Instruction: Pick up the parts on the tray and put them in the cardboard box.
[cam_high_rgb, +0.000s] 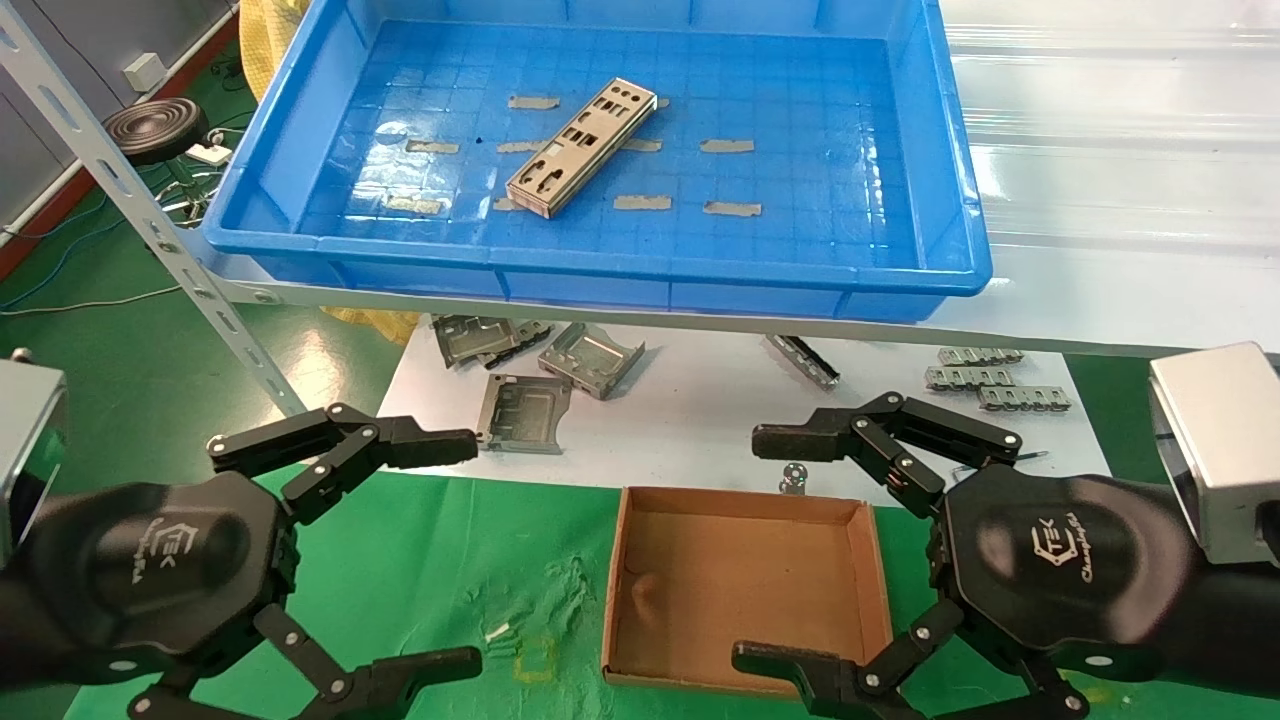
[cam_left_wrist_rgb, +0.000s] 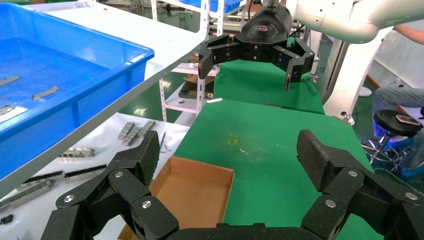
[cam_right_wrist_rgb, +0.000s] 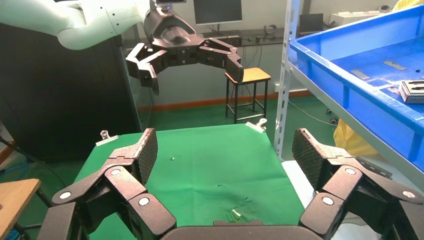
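Note:
One long silver-grey punched part (cam_high_rgb: 582, 146) lies slantwise on the floor of the blue tray (cam_high_rgb: 600, 272), on the upper shelf. Its end also shows in the right wrist view (cam_right_wrist_rgb: 413, 91). The brown cardboard box (cam_high_rgb: 745, 585) sits empty on the green cloth below, between my two grippers; it also shows in the left wrist view (cam_left_wrist_rgb: 192, 192). My left gripper (cam_high_rgb: 455, 550) is open and empty, left of the box. My right gripper (cam_high_rgb: 765, 550) is open and empty, over the box's right side. Both are in front of the tray, at about its height.
Squarish folded grey brackets (cam_high_rgb: 525, 375) and small toothed strips (cam_high_rgb: 985, 378) lie on the white sheet under the shelf. A slanted perforated shelf post (cam_high_rgb: 150, 215) stands at the left. The shelf's front edge overhangs the lower surface.

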